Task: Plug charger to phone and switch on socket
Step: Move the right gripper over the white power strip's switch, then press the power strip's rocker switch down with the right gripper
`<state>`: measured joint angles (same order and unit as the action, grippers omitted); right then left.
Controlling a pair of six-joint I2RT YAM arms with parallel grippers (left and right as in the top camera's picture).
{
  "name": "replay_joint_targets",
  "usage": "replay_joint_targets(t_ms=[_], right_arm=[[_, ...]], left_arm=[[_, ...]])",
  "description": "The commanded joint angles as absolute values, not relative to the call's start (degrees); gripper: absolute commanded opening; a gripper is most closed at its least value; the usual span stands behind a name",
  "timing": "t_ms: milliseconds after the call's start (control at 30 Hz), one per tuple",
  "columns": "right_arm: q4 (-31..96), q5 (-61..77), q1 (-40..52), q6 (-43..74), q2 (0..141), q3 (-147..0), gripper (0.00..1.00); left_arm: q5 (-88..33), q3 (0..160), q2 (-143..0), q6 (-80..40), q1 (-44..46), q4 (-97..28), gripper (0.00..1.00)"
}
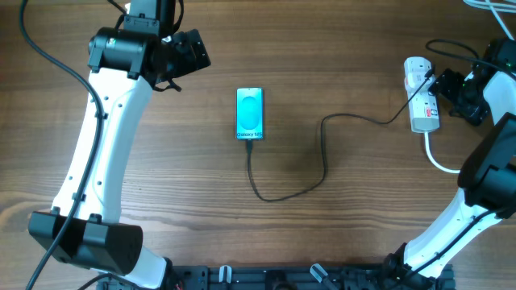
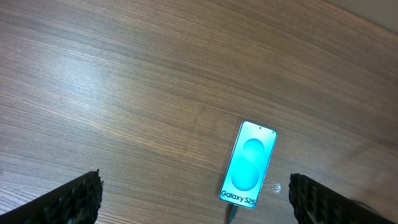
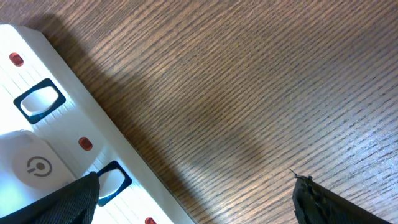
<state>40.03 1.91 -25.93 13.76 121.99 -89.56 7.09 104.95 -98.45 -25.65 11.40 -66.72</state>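
The phone lies flat at the table's middle, turquoise screen up, "Galaxy" text at its near end. The thin black charger cable runs from that end, curls right and reaches the white socket strip at the far right. In the left wrist view the phone has the connector tip in its bottom end. My left gripper is open, above and left of the phone. My right gripper is open; its left finger is over a rocker switch of the socket.
The socket's thick white cord loops down toward the right arm base. A white plug adapter sits in the strip. Small red marks sit beside each switch. Black robot cables hang at the far left and far right.
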Motion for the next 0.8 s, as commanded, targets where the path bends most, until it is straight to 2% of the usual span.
replay_joint_targets(t_ms=[0,767], right_arm=[[39.40,2.00,-26.13,13.04,123.33,-87.53,1.00],[39.66,7.38,-26.11,11.97,123.35,-87.50,1.00]], left_arm=[[8.03,104.60,-98.65,-26.17,11.44,-66.72,1.00],[8.01,104.60,-98.65,-26.17,11.44,-66.72,1.00]])
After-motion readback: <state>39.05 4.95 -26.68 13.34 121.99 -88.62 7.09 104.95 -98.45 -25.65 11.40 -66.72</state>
